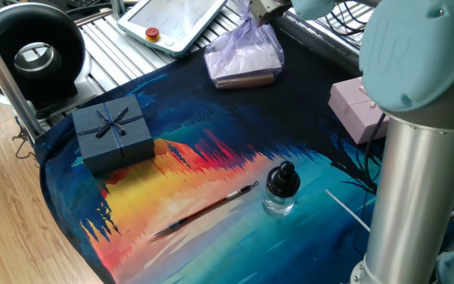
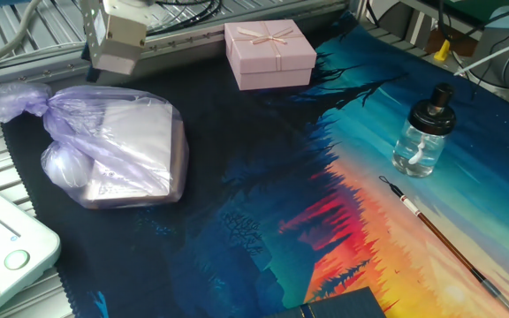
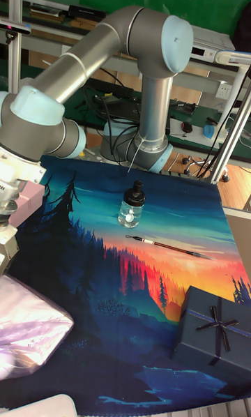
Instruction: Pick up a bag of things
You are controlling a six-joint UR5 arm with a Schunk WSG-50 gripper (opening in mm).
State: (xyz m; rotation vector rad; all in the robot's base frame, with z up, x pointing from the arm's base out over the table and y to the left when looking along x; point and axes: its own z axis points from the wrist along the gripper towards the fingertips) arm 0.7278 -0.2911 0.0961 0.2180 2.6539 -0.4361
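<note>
The bag of things (image 2: 122,146) is a pale lilac crinkled plastic bag with a flat pinkish block inside. It lies on the dark part of the painted mat, its gathered neck (image 2: 25,102) pointing left. The same bag (image 1: 244,55) shows at the far end of the mat, and at the lower left in the tall view (image 3: 28,319). My gripper (image 2: 104,72) hovers just above the bag's back edge, beside the neck and apart from it. The gripper (image 1: 260,9) is cut off at the frame's top, and its fingers are mostly hidden.
A pink gift box (image 2: 269,53) with a bow stands right of the bag. A dark blue gift box (image 1: 113,132), a glass ink bottle (image 1: 280,189) and a thin brush (image 1: 207,209) sit on the mat. A teach pendant (image 1: 176,20) lies behind the bag. My arm's column (image 1: 416,173) rises at the right.
</note>
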